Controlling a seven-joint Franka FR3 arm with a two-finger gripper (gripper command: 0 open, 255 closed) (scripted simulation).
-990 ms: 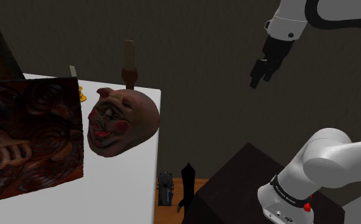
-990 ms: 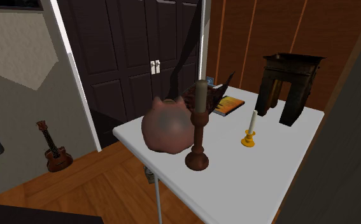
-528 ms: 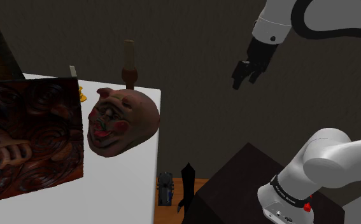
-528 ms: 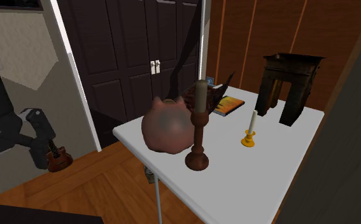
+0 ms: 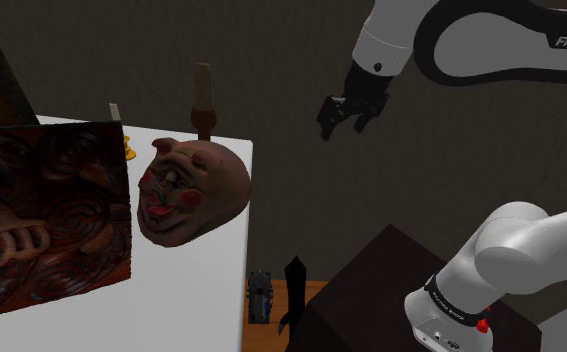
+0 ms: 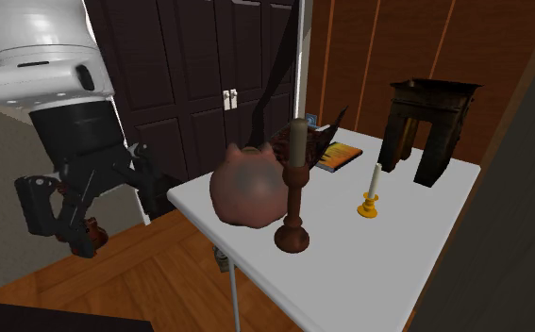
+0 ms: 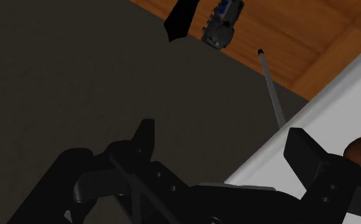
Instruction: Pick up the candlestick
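Gripper (image 5: 338, 115) moved toward table (image 6: 397, 269), fingers spread (empty); brown candlestick (image 6: 292, 196) upright, axis vertical.

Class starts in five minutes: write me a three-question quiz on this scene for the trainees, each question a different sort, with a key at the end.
1. True or false: the pincer is shut on the tall brown candlestick.
2. In the second exterior view, what stands just left of that candlestick? A) a teapot B) a pink pig-faced head C) a vase
3. Fill in: ___ candlesticks stand on the white table.
Key: 1 false, it is open and off the table; 2 B; 3 two, the tall one and a small yellow candlestick.
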